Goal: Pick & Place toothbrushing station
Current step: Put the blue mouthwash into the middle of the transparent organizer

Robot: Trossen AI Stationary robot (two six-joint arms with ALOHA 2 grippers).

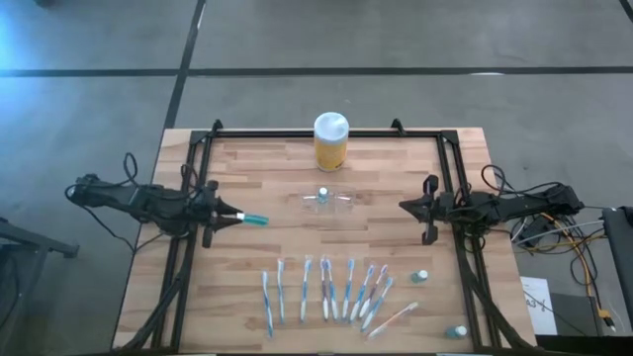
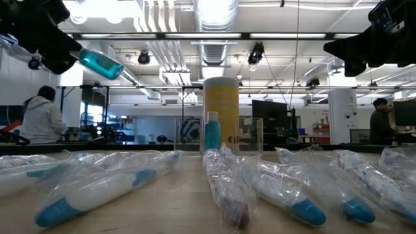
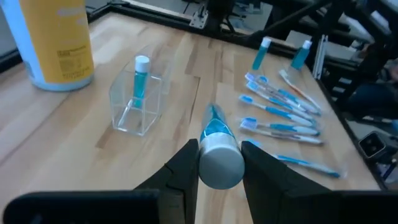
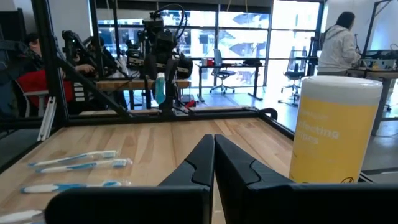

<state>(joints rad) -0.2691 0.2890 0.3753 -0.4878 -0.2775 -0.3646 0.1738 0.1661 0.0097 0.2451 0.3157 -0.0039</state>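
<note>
The toothbrushing station point(image 1: 328, 202) is a small clear holder in the middle of the table, resting on its base. A teal tube point(image 3: 140, 79) stands upright in it. My left gripper point(image 1: 237, 216) is at the table's left, above the wood, shut on a second teal tube point(image 1: 256, 219) with a white cap. That tube's teal end points toward the holder. My right gripper point(image 1: 404, 206) waits at the table's right, shut and holding nothing, with its fingers point(image 4: 214, 155) pressed together. My left gripper pinches the tube between its two fingers point(image 3: 186, 167) at the white cap end point(image 3: 221, 165). The fingers come from the table's left, slanting a little downward, and the tube lies along them. Its teal end point(image 3: 214, 123) sticks out past the fingertips, clear of the table.
A yellow jar with a white lid point(image 1: 330, 140) stands behind the holder near the far edge. Several wrapped toothbrushes point(image 1: 326, 292) lie in a row near the front edge. Two small teal tubes point(image 1: 420, 278) point(image 1: 457, 332) are at the front right. A dark frame point(image 1: 297, 133) rims the table.
</note>
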